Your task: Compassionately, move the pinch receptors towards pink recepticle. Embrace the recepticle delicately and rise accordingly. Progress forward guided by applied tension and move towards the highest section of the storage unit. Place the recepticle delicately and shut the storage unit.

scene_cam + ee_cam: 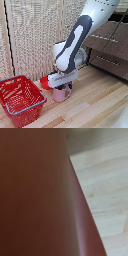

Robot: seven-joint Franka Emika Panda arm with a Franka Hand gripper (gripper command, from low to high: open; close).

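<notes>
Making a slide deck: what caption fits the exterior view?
White gripper lowered onto a pink mug beside a red wire basket, dark dresser behind.

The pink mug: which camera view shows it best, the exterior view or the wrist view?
The exterior view shows it best: the pink mug stands on the wooden floor directly under the gripper, beside the red wire basket. The wrist view shows only a blurred reddish-brown surface filling most of the picture; no mug can be recognised there.
</notes>
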